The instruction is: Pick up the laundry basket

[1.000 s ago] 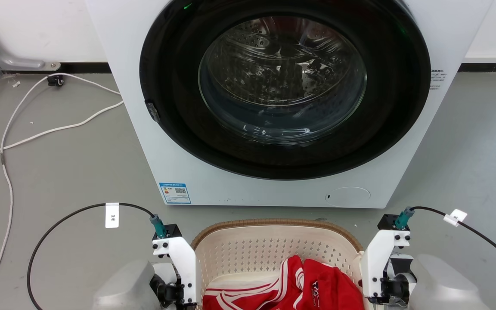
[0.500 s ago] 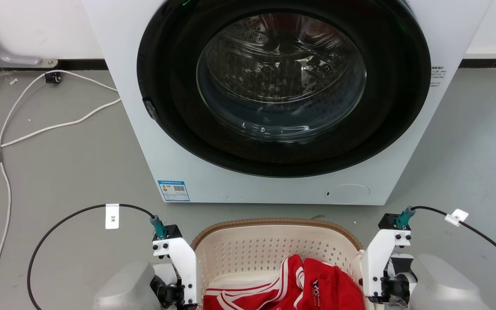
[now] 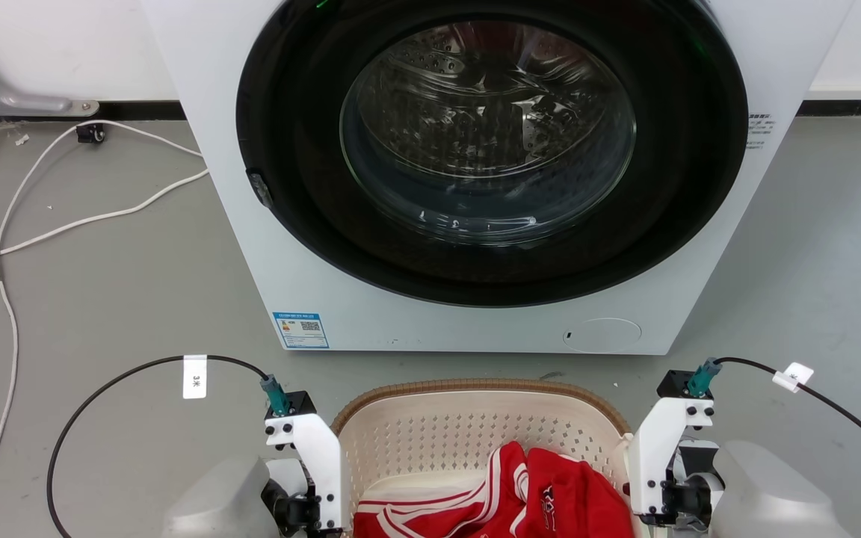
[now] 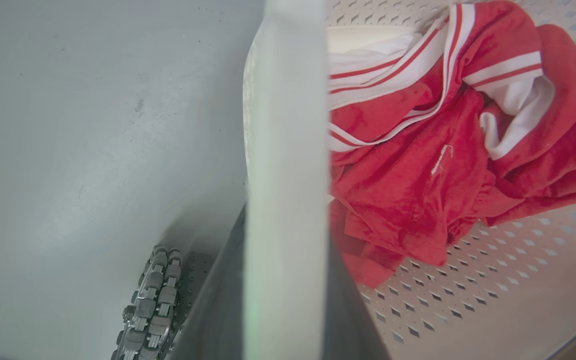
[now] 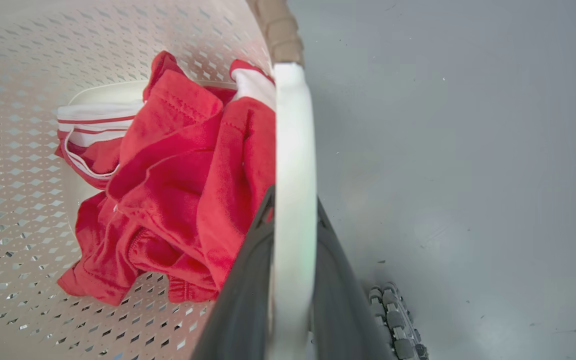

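Note:
The laundry basket point(image 3: 475, 437), cream and perforated with a brown woven rim, sits at the bottom of the head view, just in front of the washing machine. A red garment with white stripes point(image 3: 542, 493) lies inside it. My white wrist brackets flank it, left point(image 3: 315, 456) and right point(image 3: 658, 456). In the left wrist view my left gripper point(image 4: 285, 280) is shut on the basket's white side handle point(image 4: 285, 125), a dark finger point(image 4: 218, 310) on each side. My right gripper point(image 5: 293, 260) is likewise shut on the other handle point(image 5: 293, 150).
The white washing machine point(image 3: 699, 314) with its round dark glass door point(image 3: 490, 149) stands close behind the basket. A white cable point(image 3: 64, 224) trails over the grey floor at the left. Black cables loop from both wrists. A roller wheel point(image 4: 150, 300) point(image 5: 398, 320) shows under each handle.
The whole head picture has shifted slightly, with the washing machine sliding up and left. Both grippers and the basket keep their places relative to each other.

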You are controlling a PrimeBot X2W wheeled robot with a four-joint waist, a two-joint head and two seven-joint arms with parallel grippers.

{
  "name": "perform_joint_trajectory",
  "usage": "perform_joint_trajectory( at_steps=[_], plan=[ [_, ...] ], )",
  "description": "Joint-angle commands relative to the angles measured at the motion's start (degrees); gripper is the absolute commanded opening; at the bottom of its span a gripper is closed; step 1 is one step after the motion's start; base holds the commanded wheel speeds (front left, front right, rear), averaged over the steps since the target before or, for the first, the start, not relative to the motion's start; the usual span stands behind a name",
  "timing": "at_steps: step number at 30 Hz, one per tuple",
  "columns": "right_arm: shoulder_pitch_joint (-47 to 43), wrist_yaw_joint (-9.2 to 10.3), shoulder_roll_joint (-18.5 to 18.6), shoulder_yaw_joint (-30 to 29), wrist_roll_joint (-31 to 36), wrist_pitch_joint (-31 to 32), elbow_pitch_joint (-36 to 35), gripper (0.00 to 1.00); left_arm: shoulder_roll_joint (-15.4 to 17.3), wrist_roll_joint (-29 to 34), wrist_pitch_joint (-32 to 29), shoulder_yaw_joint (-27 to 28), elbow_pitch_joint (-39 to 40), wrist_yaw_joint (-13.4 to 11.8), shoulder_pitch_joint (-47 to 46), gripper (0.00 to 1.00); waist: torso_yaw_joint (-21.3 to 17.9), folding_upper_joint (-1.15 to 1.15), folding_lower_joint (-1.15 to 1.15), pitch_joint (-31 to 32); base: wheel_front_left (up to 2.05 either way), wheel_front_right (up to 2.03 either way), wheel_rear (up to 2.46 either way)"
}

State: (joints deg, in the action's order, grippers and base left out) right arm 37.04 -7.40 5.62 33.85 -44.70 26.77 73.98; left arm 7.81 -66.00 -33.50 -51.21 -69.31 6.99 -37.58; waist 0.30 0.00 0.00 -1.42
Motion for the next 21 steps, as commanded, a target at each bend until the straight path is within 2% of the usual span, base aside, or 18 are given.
perform_joint_trajectory(
  at_steps=[1, 21],
  plan=[
    [0.52, -0.16, -0.6, -0.15, 0.13, -0.15, -0.28, 0.0, -1.21, -0.58, 0.18, -0.14, 0.62, 0.87, -0.71, 0.0, -0.03, 0.0, 0.0, 0.01, 0.0, 0.0, 0.0],
    [1.67, -0.16, -0.1, -1.39, 0.98, 1.28, -0.27, 0.0, -0.55, -1.87, 0.84, -1.1, 0.28, 0.86, -2.03, 0.0, -0.37, 0.0, 0.0, -0.15, 0.0, 0.0, 0.0]
  ],
)
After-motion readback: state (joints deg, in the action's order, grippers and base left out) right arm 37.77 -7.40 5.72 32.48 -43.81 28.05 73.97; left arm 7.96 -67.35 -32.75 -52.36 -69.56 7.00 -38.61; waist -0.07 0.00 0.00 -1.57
